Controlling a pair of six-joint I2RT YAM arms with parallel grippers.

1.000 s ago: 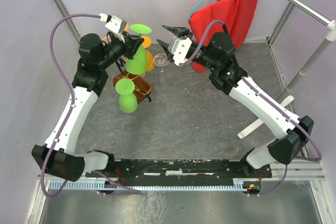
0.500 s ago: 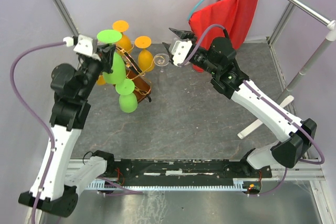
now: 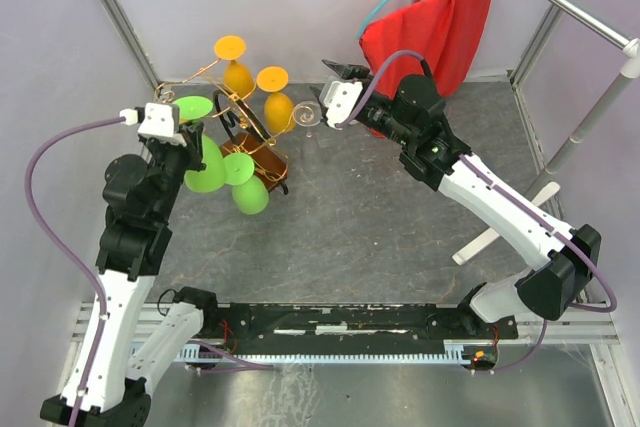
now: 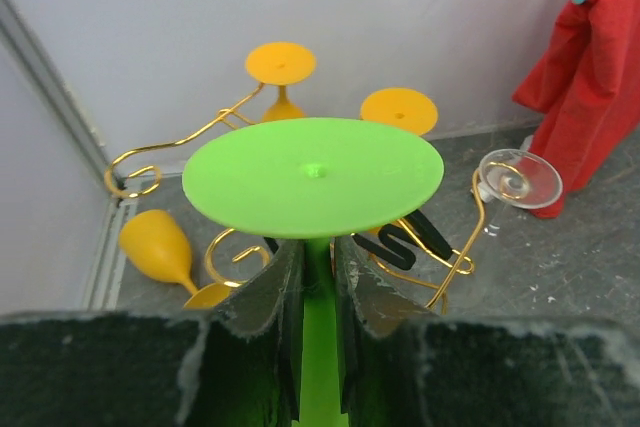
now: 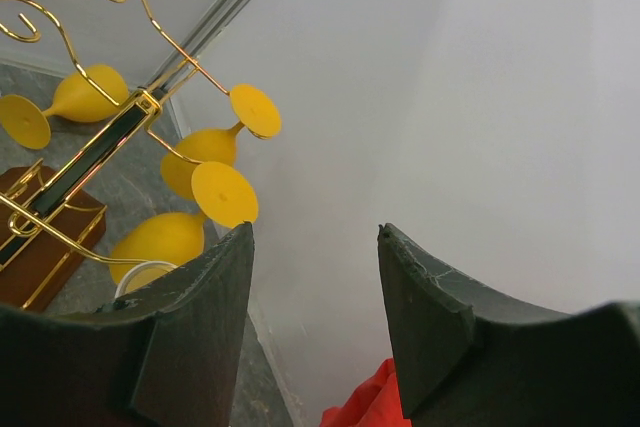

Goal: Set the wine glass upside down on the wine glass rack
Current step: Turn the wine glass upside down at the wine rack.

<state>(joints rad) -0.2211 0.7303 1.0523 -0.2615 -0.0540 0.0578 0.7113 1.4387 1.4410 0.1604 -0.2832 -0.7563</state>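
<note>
My left gripper (image 3: 193,139) is shut on the stem of a green wine glass (image 3: 207,173), held upside down with its round foot (image 3: 193,108) on top, just left of the wine glass rack (image 3: 262,152). In the left wrist view the fingers (image 4: 283,277) clamp the green stem (image 4: 318,282) under the foot (image 4: 313,175). The rack's copper wire arms (image 4: 200,132) hold two orange glasses (image 4: 280,62) and a clear glass (image 4: 520,179). A second green glass (image 3: 249,194) hangs at the rack's near side. My right gripper (image 3: 335,82) is open and empty by the clear glass (image 3: 310,117).
A red cloth (image 3: 440,27) hangs at the back right. One orange glass (image 4: 158,245) lies on the table left of the rack near the left wall. The right wrist view shows the rack wires (image 5: 70,47), orange glasses (image 5: 225,192) and the back wall. A white bar (image 3: 500,232) leans at the right.
My left arm has swung left and nearer with the green glass, away from above the rack, lowering it beside the rack. The right gripper has barely shifted.
</note>
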